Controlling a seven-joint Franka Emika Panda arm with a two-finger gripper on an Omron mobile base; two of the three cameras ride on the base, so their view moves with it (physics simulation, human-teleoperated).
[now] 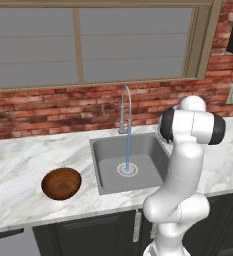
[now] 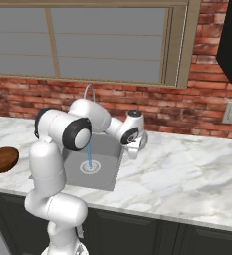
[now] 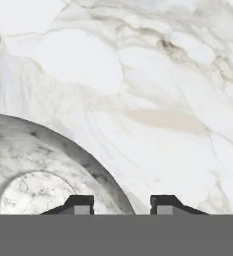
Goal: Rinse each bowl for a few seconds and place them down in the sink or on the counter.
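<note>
gripper (image 3: pixel 122 202) low over the marble surface (image 3: pixel 153 90) right of the sink (image 1: pixel 110 170), tips parted a little with the pale bowl's rim between them, rim not touched on either side as far as the hand view shows; reads as a release, though cannot be told for sure. pale bowl (image 3: pixel 43 170) resting on the surface beneath the hand, speckled inside facing up. from the right base view, hand (image 2: pixel 133 137) at the sink's right edge, bowl itself hidden behind the wrist. brown bowl (image 1: pixel 61 183) well apart, on the surface left of the sink, upright and untouched. faucet (image 1: pixel 125 107) running, thin stream falling onto the drain. judged from this: pale bowl probably set down, so roughly half done; brown bowl left to fetch, hold under the stream and put down. arm rising from the base, elbow bent high over the sink front, forearm reaching right and forward, wrist turned down so the hand looks nearly straight at the surface.
</note>
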